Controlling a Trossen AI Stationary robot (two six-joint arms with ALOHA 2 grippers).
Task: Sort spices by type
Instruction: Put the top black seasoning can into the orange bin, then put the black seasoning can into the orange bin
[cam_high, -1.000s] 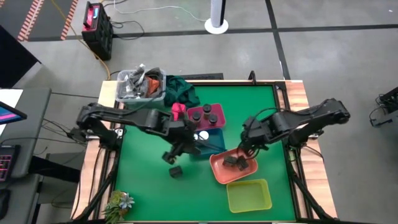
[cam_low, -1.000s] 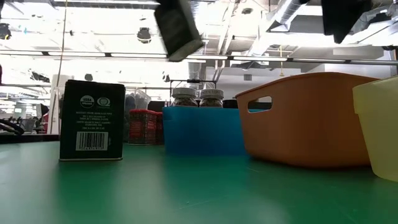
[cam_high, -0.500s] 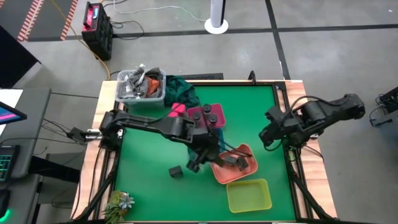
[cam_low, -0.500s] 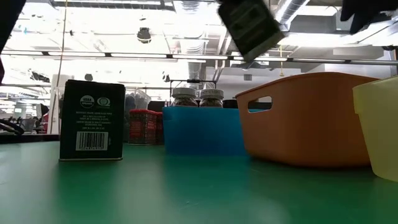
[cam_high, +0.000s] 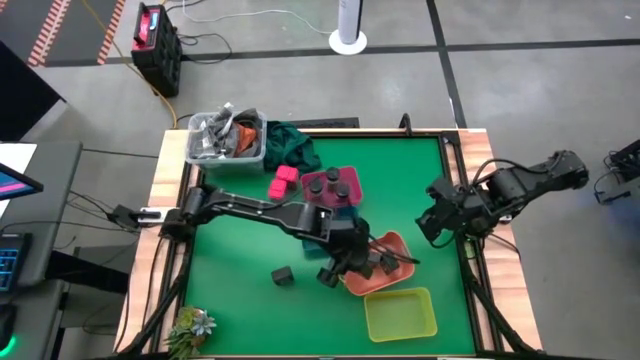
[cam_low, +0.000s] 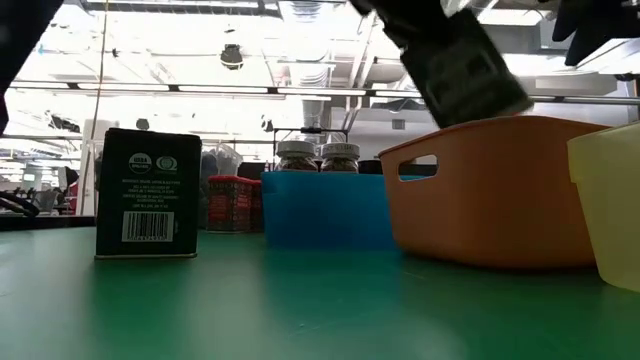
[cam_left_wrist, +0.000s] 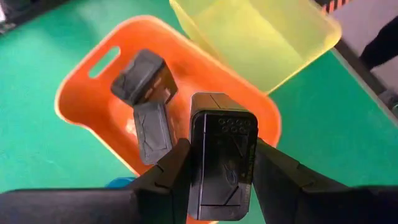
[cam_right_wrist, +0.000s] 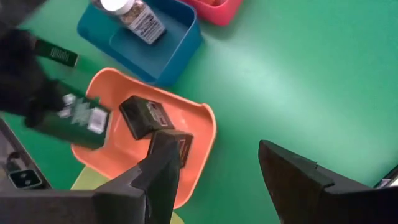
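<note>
My left gripper (cam_high: 343, 266) (cam_left_wrist: 219, 146) hangs over the salmon tray (cam_high: 396, 277) (cam_left_wrist: 81, 93), shut on a dark grey box (cam_left_wrist: 221, 163) (cam_low: 458, 62). Two more dark boxes (cam_left_wrist: 147, 79) (cam_left_wrist: 153, 132) lie inside that tray. Another dark box (cam_high: 284, 275) (cam_low: 148, 193) stands upright on the mat. Pink blocks (cam_high: 283, 180) lie beside the pink tray (cam_high: 350, 176) of dark-capped jars. Two white-capped jars stand in the blue tray (cam_right_wrist: 180, 50). My right gripper (cam_high: 437, 222) (cam_right_wrist: 217, 177) is open, off to the right of the salmon tray. My left gripper pinches the dark grey box by its two long side faces (cam_left_wrist: 194, 155), one finger on each. The fingers come slanting down from the table's left. The box is lifted clear and tilted, over the salmon tray's left rim (cam_low: 420, 150).
A yellow-green tray (cam_high: 400, 313) (cam_left_wrist: 261, 37) sits just nearer than the salmon one. A clear bin of grey clutter (cam_high: 226, 137) and a green cloth (cam_high: 292, 146) are at the far left corner. A small plant (cam_high: 191, 325) is at the near left corner. Bare mat lies left of the standing box.
My left gripper has carried the dark box toward the right and the near edge, from beside the blue tray to over the salmon tray, and the box has come lower. My right gripper has drawn back from over the salmon tray toward the table's right edge.
</note>
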